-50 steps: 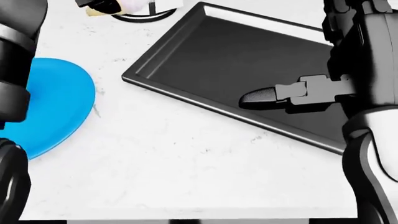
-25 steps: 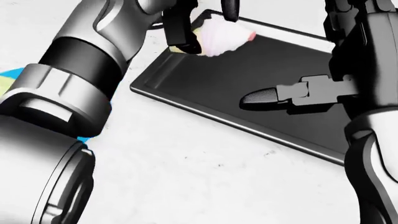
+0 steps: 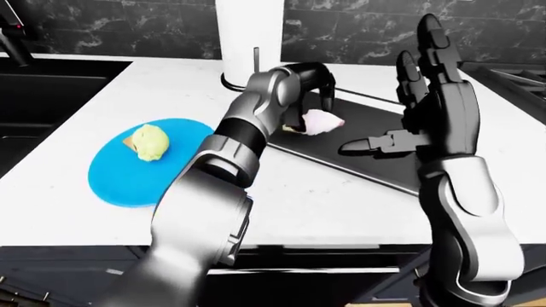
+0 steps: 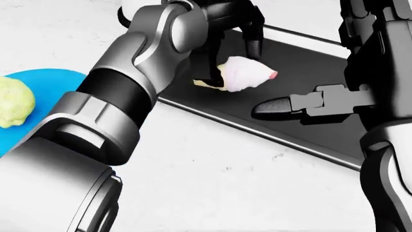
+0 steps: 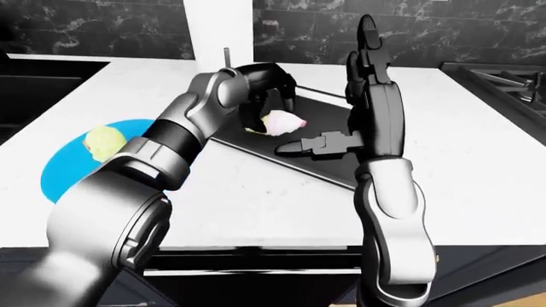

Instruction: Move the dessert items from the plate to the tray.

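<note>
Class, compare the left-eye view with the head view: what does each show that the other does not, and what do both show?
Only the left-eye view shows the dark marble wall and the whole blue plate. Only the head view shows the pink dessert close up, between the left hand's dark fingers. Both show the yellow-green dessert on the plate, the black tray, and the right hand open over the tray.
</note>
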{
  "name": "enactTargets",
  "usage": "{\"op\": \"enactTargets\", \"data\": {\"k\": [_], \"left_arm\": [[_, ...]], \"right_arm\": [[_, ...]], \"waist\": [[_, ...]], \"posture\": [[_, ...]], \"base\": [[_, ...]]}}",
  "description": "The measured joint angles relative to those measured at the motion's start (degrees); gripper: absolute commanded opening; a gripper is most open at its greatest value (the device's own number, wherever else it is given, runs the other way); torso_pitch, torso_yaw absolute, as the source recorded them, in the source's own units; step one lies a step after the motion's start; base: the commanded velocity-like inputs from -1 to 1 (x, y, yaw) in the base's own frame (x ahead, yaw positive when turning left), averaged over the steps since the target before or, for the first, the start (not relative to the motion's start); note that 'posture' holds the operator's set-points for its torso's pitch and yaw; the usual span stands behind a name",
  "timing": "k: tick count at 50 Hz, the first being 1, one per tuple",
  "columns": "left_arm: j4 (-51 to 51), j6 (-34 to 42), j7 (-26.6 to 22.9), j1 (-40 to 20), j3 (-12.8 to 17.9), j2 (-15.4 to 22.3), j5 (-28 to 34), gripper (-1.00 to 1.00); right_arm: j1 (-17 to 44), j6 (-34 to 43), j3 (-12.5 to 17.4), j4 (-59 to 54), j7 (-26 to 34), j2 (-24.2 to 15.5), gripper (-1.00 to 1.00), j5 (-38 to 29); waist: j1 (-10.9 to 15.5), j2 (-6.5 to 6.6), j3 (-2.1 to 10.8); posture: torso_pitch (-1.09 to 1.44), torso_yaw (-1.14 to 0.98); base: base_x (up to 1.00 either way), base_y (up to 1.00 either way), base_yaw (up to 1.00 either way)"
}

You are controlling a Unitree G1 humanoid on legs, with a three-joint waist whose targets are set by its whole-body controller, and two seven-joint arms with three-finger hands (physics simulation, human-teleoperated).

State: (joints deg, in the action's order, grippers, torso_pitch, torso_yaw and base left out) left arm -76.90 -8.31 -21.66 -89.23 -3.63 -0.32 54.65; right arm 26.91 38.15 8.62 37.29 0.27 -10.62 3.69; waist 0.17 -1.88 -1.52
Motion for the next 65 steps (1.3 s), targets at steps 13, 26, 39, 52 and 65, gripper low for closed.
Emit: {"op": "enactTargets", "data": {"k": [13, 26, 39, 52, 65], "left_arm": [[-0.1, -0.9, -0.4, -0.6, 0.3, 0.6, 0.6, 1.00], [1.7, 3.2, 0.7, -11.9, 4.8, 11.5, -4.8, 1.00], [26.5, 8.6, -14.6, 2.5, 5.9, 23.8, -7.5, 1.00], [57.4, 19.2, -28.1, 20.0, 11.7, 34.2, -10.4, 1.00], [66.5, 13.2, -34.5, 33.0, 17.0, 43.7, -18.7, 1.00]], "right_arm": [[0.4, 0.4, 0.1, 0.2, -0.1, -0.2, 1.00, 0.3], [1.3, 1.0, -0.2, -0.5, -0.2, -0.4, 1.00, 0.3], [0.8, -0.6, -0.6, -1.7, 0.0, 0.1, 1.00, -0.2], [0.9, -0.2, -0.7, -1.1, 0.4, 0.3, 1.00, -0.5], [1.7, -0.2, -1.1, -2.4, 0.5, 0.4, 1.00, -0.3]], "waist": [[0.0, 0.02, 0.19], [-0.3, 0.89, 0.07], [-0.8, 1.90, -0.38], [-0.9, 2.39, -0.32], [-0.5, 2.71, -0.63]], "posture": [[0.00, 0.00], [0.00, 0.00], [0.00, 0.00], [0.00, 0.00], [0.00, 0.00]], "base": [[0.00, 0.00, 0.00], [0.00, 0.00, 0.00], [0.00, 0.00, 0.00], [0.00, 0.00, 0.00], [0.00, 0.00, 0.00]]}}
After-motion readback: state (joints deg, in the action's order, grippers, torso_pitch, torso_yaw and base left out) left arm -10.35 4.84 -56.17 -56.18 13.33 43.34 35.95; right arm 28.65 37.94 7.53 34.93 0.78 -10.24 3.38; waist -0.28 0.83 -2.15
